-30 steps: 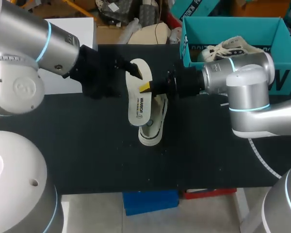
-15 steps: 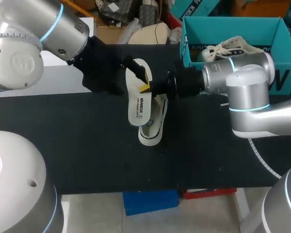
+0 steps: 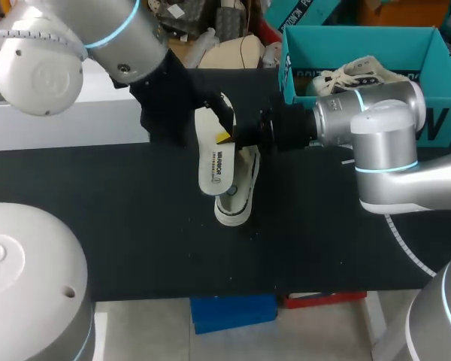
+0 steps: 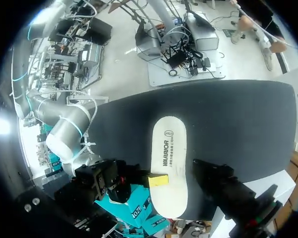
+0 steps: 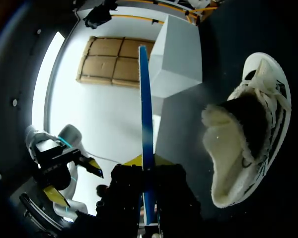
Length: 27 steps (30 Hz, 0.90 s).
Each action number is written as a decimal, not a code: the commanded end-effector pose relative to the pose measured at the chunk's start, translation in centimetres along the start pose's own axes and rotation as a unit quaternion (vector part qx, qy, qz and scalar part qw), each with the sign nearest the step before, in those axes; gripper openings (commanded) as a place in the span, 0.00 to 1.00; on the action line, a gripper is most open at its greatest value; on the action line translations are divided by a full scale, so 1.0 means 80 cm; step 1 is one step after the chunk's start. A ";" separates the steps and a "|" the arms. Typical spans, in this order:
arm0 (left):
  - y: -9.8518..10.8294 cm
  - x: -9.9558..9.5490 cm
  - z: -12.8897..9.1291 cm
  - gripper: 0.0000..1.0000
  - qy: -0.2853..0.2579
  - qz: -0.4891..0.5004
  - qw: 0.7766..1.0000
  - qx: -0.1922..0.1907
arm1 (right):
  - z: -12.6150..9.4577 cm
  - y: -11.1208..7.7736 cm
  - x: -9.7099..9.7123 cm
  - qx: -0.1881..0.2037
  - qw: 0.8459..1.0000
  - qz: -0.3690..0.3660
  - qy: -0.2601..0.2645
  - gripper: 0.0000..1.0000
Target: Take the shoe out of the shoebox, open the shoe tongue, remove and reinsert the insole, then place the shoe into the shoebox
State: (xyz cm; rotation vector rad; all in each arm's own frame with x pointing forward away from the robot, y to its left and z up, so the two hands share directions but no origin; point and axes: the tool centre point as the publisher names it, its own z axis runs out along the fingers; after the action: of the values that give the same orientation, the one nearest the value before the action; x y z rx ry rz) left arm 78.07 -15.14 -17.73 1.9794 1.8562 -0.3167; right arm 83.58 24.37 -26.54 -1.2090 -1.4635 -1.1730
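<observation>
Step judged: insole out of the shoe, reinsertion pending.

The right claw (image 3: 225,137) is closed to a narrow gap on the insole (image 3: 214,158). The insole is pinched at its long edge, roughly mid-length, with a yellow tip on each face. In the right wrist view the insole (image 5: 145,124) is seen edge-on, running straight out between the 2 tips.

The left claw (image 3: 222,114) is placed at the insole's far end, just beside the right claw. It is fully open, and whether it touches the insole cannot be told.

The shoe (image 3: 237,192) is found on the black table (image 3: 135,226), under the held insole and below the right claw. It is touched by neither claw. In the right wrist view its fleecy opening (image 5: 238,124) is seen ahead of the claw and off to 1 side.

The teal shoebox (image 3: 361,37) is located behind the right claw, along its arm, with a 2nd shoe (image 3: 357,74) inside. A white box (image 3: 68,124) is seen behind the left claw.

Risks, as judged:
- The insole may pivot or slip, since only a small area of its edge is gripped.
- The 2 claws are crowded together, so a clash is likely if the left one is closed or shifted without room.
- The shoe is not held down, so it may be pushed along the table when the insole is pressed in.
- The insole may be buckled at the shoe's opening if it is fed in at a bad angle.
- The tongue's position cannot be told. If it is folded back over the opening, entry may be blocked.
</observation>
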 end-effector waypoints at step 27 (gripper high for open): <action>0.008 0.007 0.046 1.00 0.159 -0.025 0.987 0.019 | 0.001 0.000 0.000 0.000 1.000 0.001 -0.002 0.00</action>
State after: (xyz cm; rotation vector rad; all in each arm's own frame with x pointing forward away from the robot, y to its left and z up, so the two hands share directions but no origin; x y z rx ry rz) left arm 78.68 -15.60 -21.00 2.0857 2.0779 -0.0969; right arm 83.58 24.37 -26.54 -1.2091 -1.4634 -1.1731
